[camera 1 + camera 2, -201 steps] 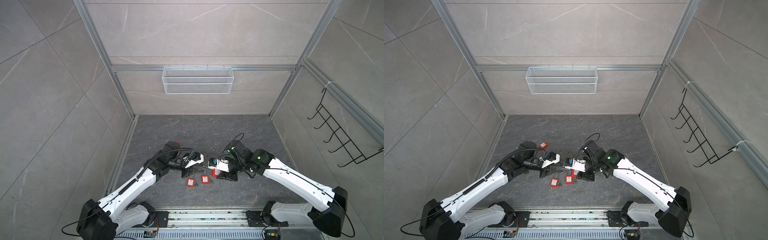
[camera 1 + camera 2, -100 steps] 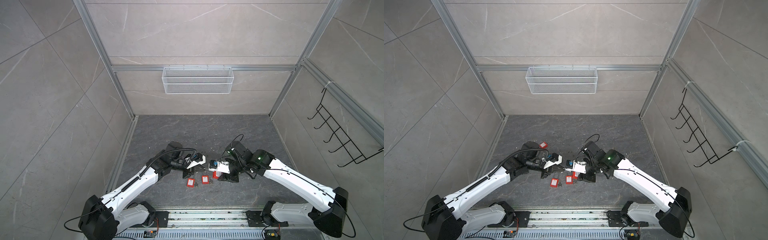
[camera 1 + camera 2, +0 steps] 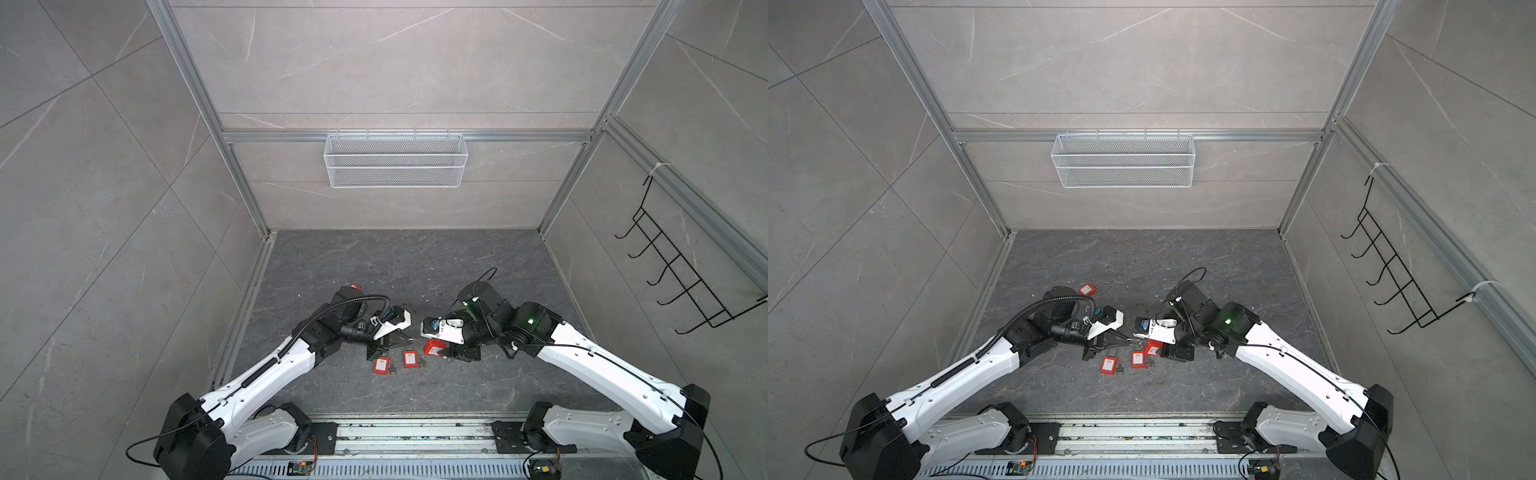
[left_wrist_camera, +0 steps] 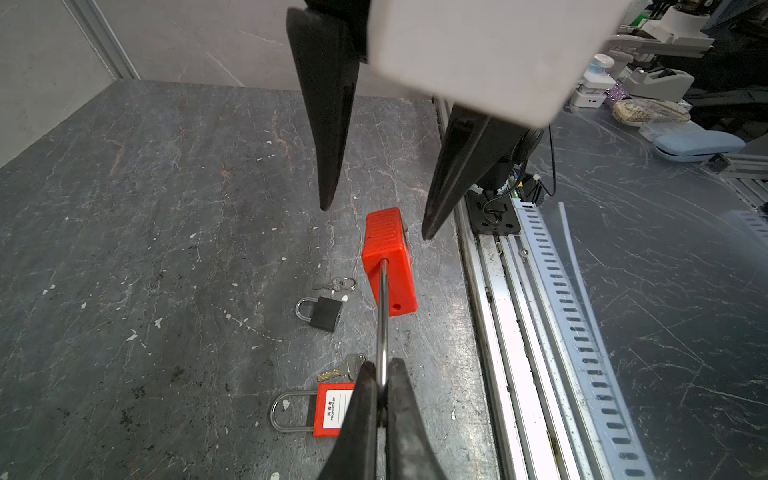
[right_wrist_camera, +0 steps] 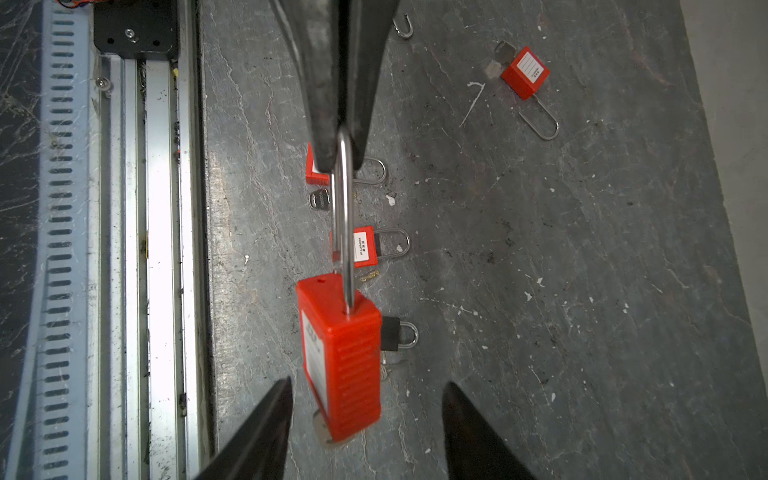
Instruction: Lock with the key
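My left gripper (image 4: 380, 374) is shut on the steel shackle (image 4: 382, 316) of a red padlock (image 4: 388, 262), holding it above the floor. In the right wrist view the padlock body (image 5: 345, 357) hangs between the spread fingers of my right gripper (image 5: 365, 384), which is open and touches neither side. A pale rounded piece (image 5: 326, 434) pokes out at the body's end; I cannot tell whether it is a key. In both top views the two grippers meet over the floor's front middle, with the red padlock (image 3: 433, 348) (image 3: 1154, 348) between them.
On the floor lie two more red padlocks (image 3: 381, 365) (image 3: 410, 358), a small black padlock (image 4: 322, 311), loose keys (image 4: 353, 365) (image 5: 320, 201) and a small key on a ring (image 4: 340, 284). Another red padlock (image 3: 1087, 289) lies farther back. The metal rail (image 5: 158, 249) runs along the front edge.
My left gripper has closed on the padlock's shackle. My right gripper's jaws have spread wider, away from the lock body. Both arms stay almost where they were.
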Controlling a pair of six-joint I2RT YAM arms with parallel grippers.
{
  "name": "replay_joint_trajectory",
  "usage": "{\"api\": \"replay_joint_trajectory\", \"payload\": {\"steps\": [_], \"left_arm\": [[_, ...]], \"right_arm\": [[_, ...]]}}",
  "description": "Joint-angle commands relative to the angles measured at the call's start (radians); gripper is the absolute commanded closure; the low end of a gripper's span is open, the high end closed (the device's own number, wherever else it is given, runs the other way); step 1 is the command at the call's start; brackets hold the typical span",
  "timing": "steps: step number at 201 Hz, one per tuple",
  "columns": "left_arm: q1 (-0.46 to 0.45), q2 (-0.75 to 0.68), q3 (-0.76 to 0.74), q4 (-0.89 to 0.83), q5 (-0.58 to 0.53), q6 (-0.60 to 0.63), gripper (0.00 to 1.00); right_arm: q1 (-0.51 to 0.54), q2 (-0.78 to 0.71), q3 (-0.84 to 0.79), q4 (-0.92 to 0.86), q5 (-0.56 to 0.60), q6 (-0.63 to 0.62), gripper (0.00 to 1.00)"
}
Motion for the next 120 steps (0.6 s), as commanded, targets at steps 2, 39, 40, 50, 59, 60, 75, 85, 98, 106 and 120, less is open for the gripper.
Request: {"api": "replay_joint_trajectory", "payload": {"steps": [2,39,40,50,59,60,75,85,98,106,120], "left_arm": [[-0.006,-0.047,-0.008,0.080,0.062,-0.039,1.00],[-0.013,-0.062,-0.019,0.085,0.079,-0.035,1.00],[-0.013,-0.062,-0.020,0.085,0.079,-0.035,1.00],[-0.013,-0.064,-0.025,0.085,0.078,-0.025,1.00],[-0.013,-0.066,-0.030,0.095,0.078,-0.026,1.00],[-0.013,-0.066,-0.031,0.096,0.078,-0.027,1.00],[-0.013,-0.065,-0.030,0.103,0.079,-0.028,1.00],[-0.013,-0.065,-0.030,0.102,0.079,-0.028,1.00],[-0.014,-0.067,-0.030,0.102,0.080,-0.026,1.00],[-0.013,-0.068,-0.032,0.102,0.080,-0.024,1.00],[-0.013,-0.071,-0.034,0.103,0.085,-0.022,1.00]], "right_arm": [[0.002,0.007,0.017,-0.048,-0.010,-0.027,0.46],[0.001,0.025,0.023,-0.047,-0.070,-0.027,0.54],[0.001,0.025,0.023,-0.047,-0.073,-0.027,0.54],[0.001,0.032,0.026,-0.048,-0.095,-0.025,0.56],[0.002,0.040,0.030,-0.053,-0.109,-0.023,0.59],[0.001,0.041,0.031,-0.053,-0.111,-0.022,0.59],[0.001,0.051,0.040,-0.059,-0.128,-0.019,0.63],[0.002,0.053,0.042,-0.060,-0.134,-0.017,0.67],[0.001,0.049,0.041,-0.061,-0.143,-0.019,0.71],[0.003,0.047,0.043,-0.063,-0.149,-0.020,0.74],[0.001,0.046,0.049,-0.072,-0.162,-0.022,0.79]]}}
